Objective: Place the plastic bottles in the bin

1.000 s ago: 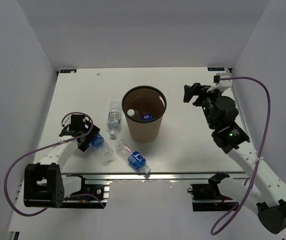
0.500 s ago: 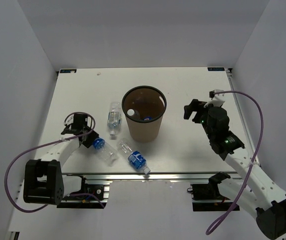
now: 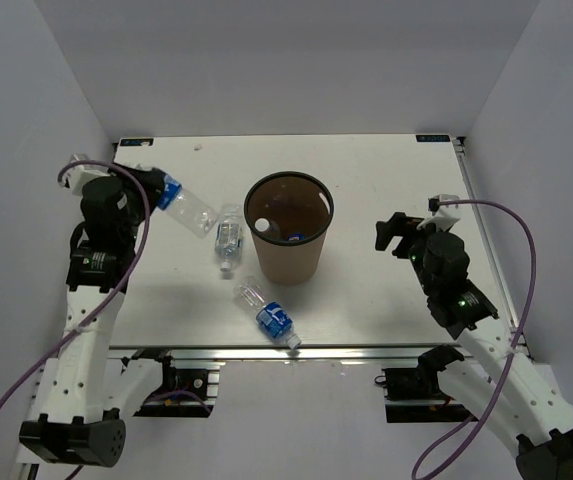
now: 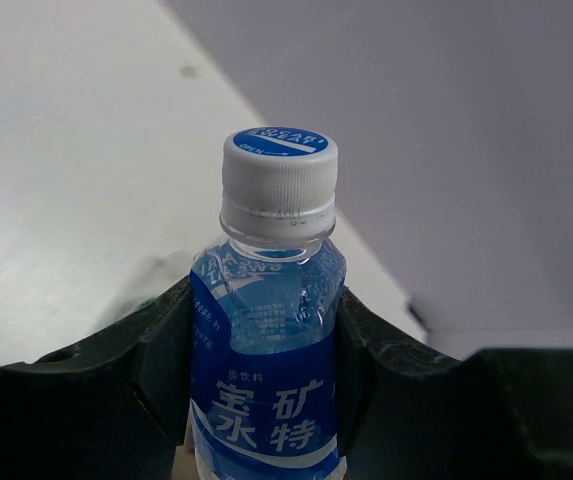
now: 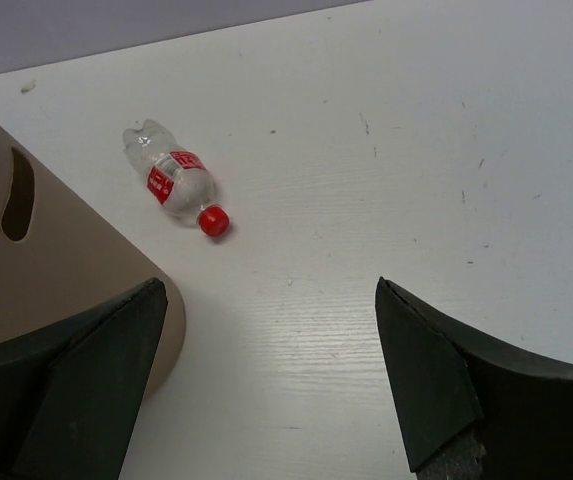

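My left gripper is raised at the back left and shut on a plastic bottle, which sticks out toward the bin. In the left wrist view the bottle fills the gap between the jaws of the left gripper, white cap up and blue label showing. The brown bin stands mid-table with bottles inside. One bottle lies just left of the bin and another near the front edge. My right gripper hangs open right of the bin, holding nothing.
In the right wrist view the bin's wall is at the left, next to the open right gripper. A small clear bottle with a red label and red cap lies on the white table beyond.
The left gripper shut on a bottle at the front left and lifted it up and back, toward the far left. The right arm drew back toward the near side.
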`<action>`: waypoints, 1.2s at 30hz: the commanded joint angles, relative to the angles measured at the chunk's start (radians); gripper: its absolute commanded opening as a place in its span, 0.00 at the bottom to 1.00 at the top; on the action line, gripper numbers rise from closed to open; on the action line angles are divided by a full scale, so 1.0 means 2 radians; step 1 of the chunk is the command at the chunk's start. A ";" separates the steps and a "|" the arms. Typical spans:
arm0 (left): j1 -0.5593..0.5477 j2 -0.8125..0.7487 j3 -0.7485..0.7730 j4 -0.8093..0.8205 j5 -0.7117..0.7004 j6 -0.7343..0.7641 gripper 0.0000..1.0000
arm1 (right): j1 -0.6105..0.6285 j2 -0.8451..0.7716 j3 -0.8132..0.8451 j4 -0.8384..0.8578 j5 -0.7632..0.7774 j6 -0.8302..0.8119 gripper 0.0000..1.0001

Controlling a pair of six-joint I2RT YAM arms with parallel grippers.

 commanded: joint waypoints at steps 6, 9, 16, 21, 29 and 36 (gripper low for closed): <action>-0.050 0.057 0.086 0.162 0.075 0.005 0.30 | -0.002 -0.039 -0.012 0.037 -0.040 -0.023 0.89; -0.135 0.120 0.146 0.164 0.029 0.043 0.31 | -0.002 -0.040 -0.012 0.036 -0.050 -0.026 0.89; -0.215 0.190 0.159 0.214 -0.065 0.158 0.35 | -0.003 -0.052 -0.025 0.024 -0.053 -0.031 0.89; -0.232 0.192 0.111 0.291 -0.002 0.177 0.46 | -0.002 -0.053 -0.026 0.028 -0.048 -0.033 0.89; -0.264 0.211 0.081 0.304 -0.011 0.201 0.84 | -0.002 -0.053 -0.028 0.030 -0.091 -0.032 0.89; -0.265 0.189 0.094 0.276 -0.032 0.212 0.98 | 0.000 -0.047 -0.048 0.044 -0.231 -0.031 0.89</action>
